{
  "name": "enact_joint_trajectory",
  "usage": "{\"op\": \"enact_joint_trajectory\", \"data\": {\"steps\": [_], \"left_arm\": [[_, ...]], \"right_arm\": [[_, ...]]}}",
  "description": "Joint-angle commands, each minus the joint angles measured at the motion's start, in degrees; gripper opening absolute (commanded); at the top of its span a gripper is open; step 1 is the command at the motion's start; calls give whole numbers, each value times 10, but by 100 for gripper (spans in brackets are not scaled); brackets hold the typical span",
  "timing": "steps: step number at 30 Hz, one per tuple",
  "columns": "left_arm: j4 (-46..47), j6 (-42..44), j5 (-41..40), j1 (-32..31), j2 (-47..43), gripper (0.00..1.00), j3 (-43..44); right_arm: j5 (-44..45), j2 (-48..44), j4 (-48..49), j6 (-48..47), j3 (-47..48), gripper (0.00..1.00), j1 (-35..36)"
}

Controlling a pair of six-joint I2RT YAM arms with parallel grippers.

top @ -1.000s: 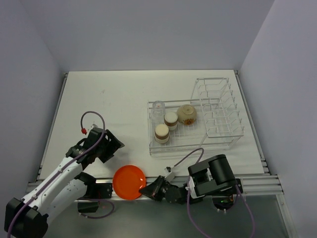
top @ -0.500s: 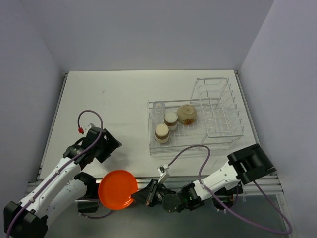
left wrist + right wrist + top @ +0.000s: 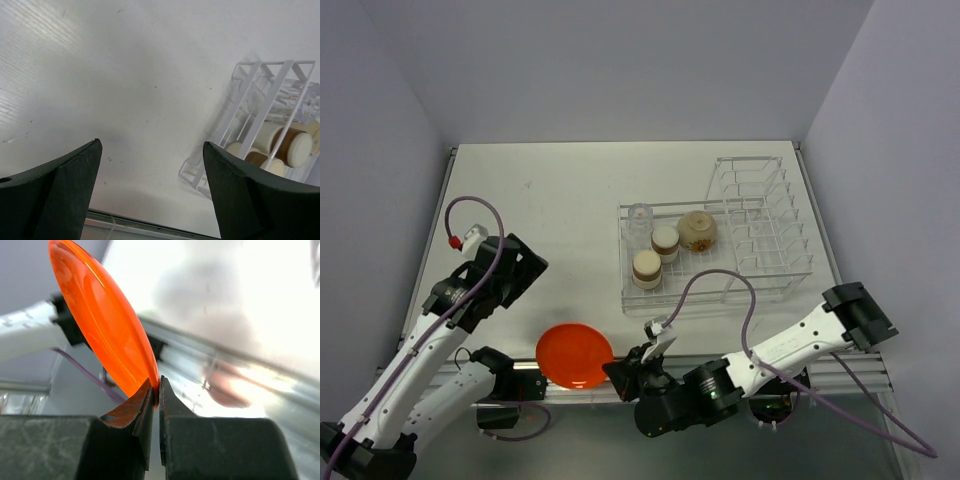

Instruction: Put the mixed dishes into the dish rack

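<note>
Right of the spread left fingers (image 3: pixel 75 185), the rack (image 3: pixel 760 292) holds two cups (image 3: pixel 647 266), a bowl (image 3: pixel 698 230) and a glass (image 3: pixel 639 217). The right fingers (image 3: pixel 148 399) clamp the plate (image 3: pixel 100 325).

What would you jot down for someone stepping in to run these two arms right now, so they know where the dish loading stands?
Left fingers: open and empty, over bare table to the left of the rack.
Right fingers: shut on the rim of the orange plate, held tilted over the table's near edge.
Done: the bowl, the two brown cups and the clear glass sit in the rack's flat basket.
Left: stand the plate in the upright slots, which hold nothing now.
</note>
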Motion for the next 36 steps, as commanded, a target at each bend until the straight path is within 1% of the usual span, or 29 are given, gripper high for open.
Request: {"op": "enact_joint_trajectory", "data": {"steps": [1,2,3,6,7,8,9,10,11,12,13,15,16,17,18,19,21,22,23,24,25,26,28,29,30,32,33,35,36], "left_arm": [[-21,13,-22,1,2,89,-5],[-14,12,-19,1,-2,89,-10],[-10,11,-17,1,-3,89,-19],[-3,10,-9,1,-4,89,-29],[-2,10,-6,1,-3,89,-30],[2,10,-4,1,-2,89,-31],[4,12,-1,1,-2,89,-34],[7,12,2,1,-3,89,-37],[11,12,10,0,-3,89,-39],[18,13,14,1,-3,89,-46],[22,14,18,1,-2,89,-51],[34,15,30,1,-1,89,-64],[37,14,35,0,1,89,-68],[41,14,40,1,1,89,-71],[46,14,52,1,2,89,-78],[60,14,58,0,2,89,-82],[75,14,76,0,4,89,-96],[90,15,80,1,9,89,-100],[98,18,86,1,13,89,-103],[103,19,89,1,19,89,-106],[108,21,98,1,33,89,-107],[119,26,104,1,39,89,-108],[131,31,125,0,57,88,-111],[147,33,131,1,62,88,-116],[156,34,139,0,66,88,-119],[179,43,164,0,77,88,-125],[181,45,166,1,83,88,-122],[188,54,175,1,99,88,-119],[198,57,179,1,112,88,-118]], "right_arm": [[129,-58,-94,-120,73,0,5],[138,-70,-93,-148,84,0,5],[159,-76,-92,-200,104,0,4],[189,-94,-46,-315,137,0,-3],[194,-97,-15,-389,145,0,-8],[198,-105,14,-440,154,0,-13],[203,-111,50,-494,152,0,-24],[193,-118,172,-632,146,0,-32],[181,-137,226,-699,132,0,-44],[169,-145,255,-769,134,0,-74],[131,-151,256,-790,141,0,-98],[96,-167,227,-826,172,0,-143],[80,-169,229,-847,178,0,-187],[64,-173,228,-867,195,0,-210],[59,-174,225,-905,205,0,-230],[53,-175,226,-926,213,0,-266],[35,-175,232,-988,235,0,-301],[24,-175,234,-1007,241,0,-335],[10,-174,238,-1030,250,0,-353],[7,-173,244,-1075,252,0,-371],[4,-175,258,-1093,253,0,-388],[-1,-176,260,-1109,258,0,-428],[-33,-184,258,-1140,260,0,-461],[-45,-191,256,-1152,262,0,-493],[-79,-195,255,-1184,261,0,-508],[-109,-199,251,-1213,259,0,-532],[-119,-197,250,-1232,260,0,-560],[-149,-195,239,-1239,267,0,-588],[-167,-197,234,-1241,267,0,-618]]}}
